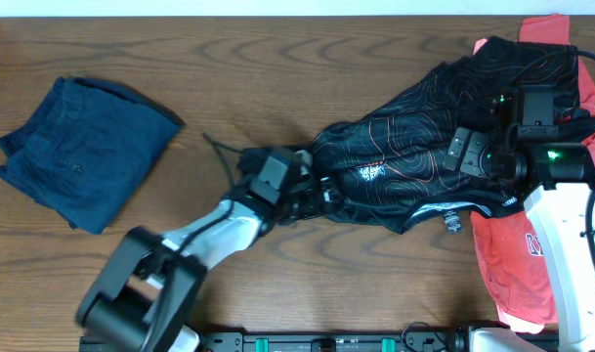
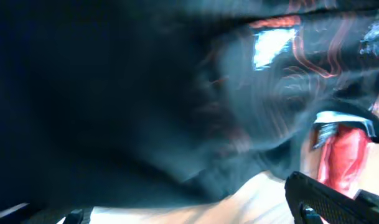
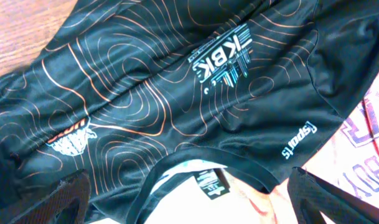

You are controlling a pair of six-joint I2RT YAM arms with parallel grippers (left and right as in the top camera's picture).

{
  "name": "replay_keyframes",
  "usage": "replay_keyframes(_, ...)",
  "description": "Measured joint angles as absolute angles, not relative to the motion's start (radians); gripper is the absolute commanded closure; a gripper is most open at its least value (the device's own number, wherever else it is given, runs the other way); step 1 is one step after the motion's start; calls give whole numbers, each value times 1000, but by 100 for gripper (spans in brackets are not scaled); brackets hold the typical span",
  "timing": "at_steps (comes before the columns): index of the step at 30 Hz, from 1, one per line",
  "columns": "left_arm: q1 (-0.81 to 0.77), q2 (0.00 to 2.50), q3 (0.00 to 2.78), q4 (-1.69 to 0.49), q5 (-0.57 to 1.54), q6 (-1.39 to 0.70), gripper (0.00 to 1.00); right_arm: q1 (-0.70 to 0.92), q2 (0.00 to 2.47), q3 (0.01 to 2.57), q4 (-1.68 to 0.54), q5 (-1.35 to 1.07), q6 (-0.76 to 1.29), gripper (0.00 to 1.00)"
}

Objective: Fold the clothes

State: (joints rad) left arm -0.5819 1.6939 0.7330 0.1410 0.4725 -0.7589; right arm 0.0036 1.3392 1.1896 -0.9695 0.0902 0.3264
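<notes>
A black jersey (image 1: 404,147) with orange contour lines lies spread at centre right, its right part on a red shirt (image 1: 512,264). My left gripper (image 1: 312,196) is at the jersey's left edge. In the left wrist view its fingers (image 2: 186,208) are wide apart with bare table between them and blurred dark cloth (image 2: 145,93) just beyond. My right gripper (image 1: 465,154) hovers over the jersey's right part. In the right wrist view it (image 3: 189,199) is open above the collar and label, with the jersey (image 3: 145,81) filling the frame.
Folded navy shorts (image 1: 82,152) lie at the far left of the wooden table (image 1: 277,59). The red shirt reaches the table's right edge and also shows in the left wrist view (image 2: 345,155) and the right wrist view (image 3: 363,155).
</notes>
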Motion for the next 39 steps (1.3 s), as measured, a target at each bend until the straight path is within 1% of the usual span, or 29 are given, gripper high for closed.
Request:
replay_keyframes(1,-590,1714,738,180,474,-763,35,4,1339,1190,-970,90,326,1)
replay_keyframes(2,-593,1731,741,212,473,-767,68,4,1339,1190,-972,90,326,1)
replay_keyframes(3,-594,1745,741,228,462,-766,94,4,1339,1190,-974,90,326,1)
replay_keyframes(8,-558,1774,737,222,420,-729,94,4,1339,1190,-983,90,326,1)
replay_keyframes(11,-489,1722,738,176,410,-660,94,-4,1339,1190,-984,90,326,1)
replay_keyframes(15,-336,1585,801,65,370,-568,94,-30,1339,1190,-988,89,326,1)
replay_keyframes(19,-142,1511,951,51,331,-500,94,-51,1339,1190,-998,89,326,1)
replay_keyframes(20,-93,1505,988,48,324,-492,89,-56,1339,1190,-1000,90,326,1)
replay_keyframes(21,-50,1502,1019,35,319,-480,55,-58,1339,1190,-1002,91,326,1)
replay_keyframes(22,-10,1501,1043,21,313,-471,10,-59,1339,1190,-1002,91,326,1)
replay_keyframes(23,28,1501,1058,0,315,-469,2,-59,1339,1190,-1003,91,326,1)
replay_keyframes(26,75,1502,1065,-120,341,-464,2,-59,1339,1190,-1003,90,326,1)
replay_keyframes(30,33,1504,1058,-337,388,-459,2,-59,1339,1190,-1003,91,326,1)
replay_keyframes(31,23,1504,1057,-363,395,-459,2,-59,1339,1190,-1004,90,326,1)
replay_keyframes(33,-44,1504,1051,-469,417,-455,2,-59,1339,1190,-1006,91,326,1)
replay_keyframes(35,-111,1504,1042,-516,427,-452,2,-59,1339,1190,-1007,91,326,1)
replay_keyframes(39,-278,1527,1011,-518,440,-488,2,-59,1339,1190,-1013,91,326,1)
